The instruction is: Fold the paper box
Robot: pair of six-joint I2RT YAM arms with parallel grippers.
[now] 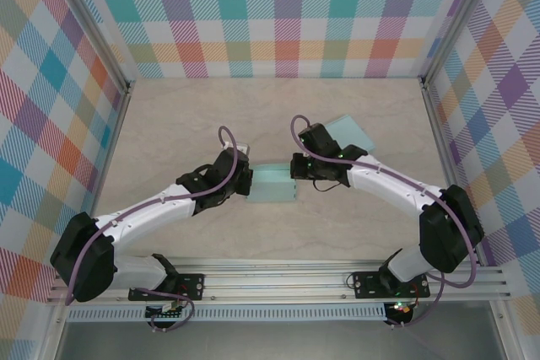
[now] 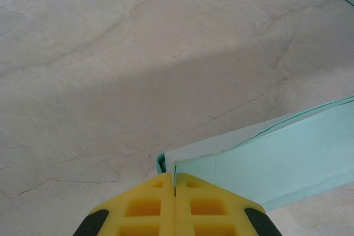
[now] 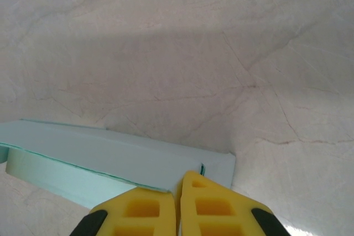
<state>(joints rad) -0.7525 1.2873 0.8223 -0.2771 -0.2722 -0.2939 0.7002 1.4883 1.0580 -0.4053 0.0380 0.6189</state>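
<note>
Now: paper box (image 1: 274,185) at centre of worktop (image 1: 169,115), between arms. Left pincer (image 2: 175,183) clamped on its left end, right pincer (image 3: 178,189) on right end. Risk: uneven pull tears thin paper, or edge slips free.

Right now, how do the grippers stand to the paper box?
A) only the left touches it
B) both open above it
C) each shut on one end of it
C: the left gripper and the right gripper each pinch an opposite end of the paper box.
</note>
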